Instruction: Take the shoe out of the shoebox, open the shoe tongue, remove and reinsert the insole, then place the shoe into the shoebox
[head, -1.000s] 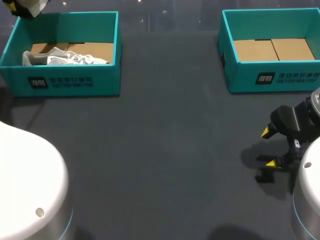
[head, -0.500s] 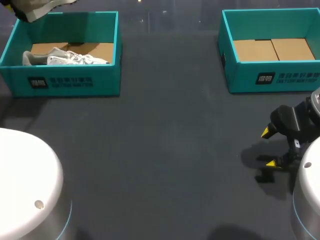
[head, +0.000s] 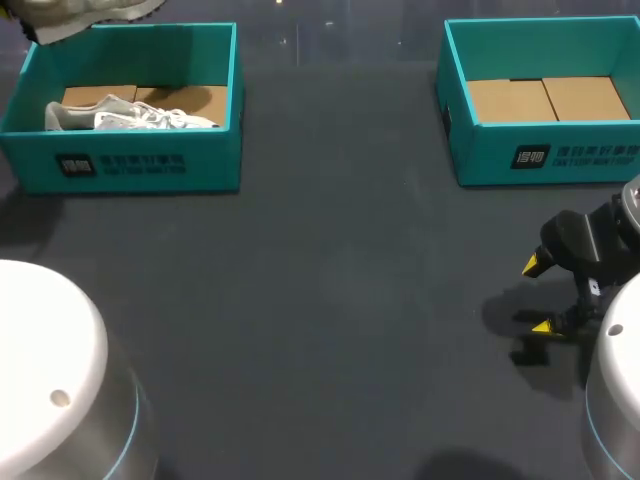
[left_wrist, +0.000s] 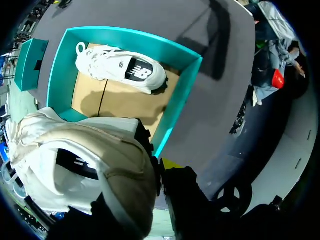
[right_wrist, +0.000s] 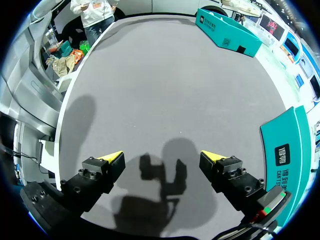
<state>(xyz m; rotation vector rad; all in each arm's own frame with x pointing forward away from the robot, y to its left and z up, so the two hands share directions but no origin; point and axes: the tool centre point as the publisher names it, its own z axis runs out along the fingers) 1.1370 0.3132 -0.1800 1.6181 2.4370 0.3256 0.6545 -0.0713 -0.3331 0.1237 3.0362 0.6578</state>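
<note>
Our left end effector (left_wrist: 165, 176) has hold of the lifted shoe (left_wrist: 85, 175), a beige and white one. It hangs clear above the far 9 o'clock corner of the left shoebox (head: 150, 165). The shoe covers most of the fingers in the left wrist view, where only a sliver of one yellow tip shows beside it. In the head view the lifted shoe sits at about 11 o'clock, cut off by the frame's edge. The left shoebox, teal and open-topped, stands at 10 o'clock on the dark grey tabletop (head: 320, 300). Inside it a second shoe (head: 125, 115), white with grey at the heel, lies on the brown cardboard floor (head: 195, 100). Its heel points toward 9 o'clock and its toe toward 3 o'clock. The right shoebox (head: 540, 155), also teal, stands at 2 o'clock, well apart from the left one, and we see only bare cardboard inside it. Our right end effector (head: 536, 296) hovers low over the tabletop at about 4 o'clock. Its two yellow-tipped fingers are spread wide with nothing between them, and its shadow falls on the surface just beneath.
</note>
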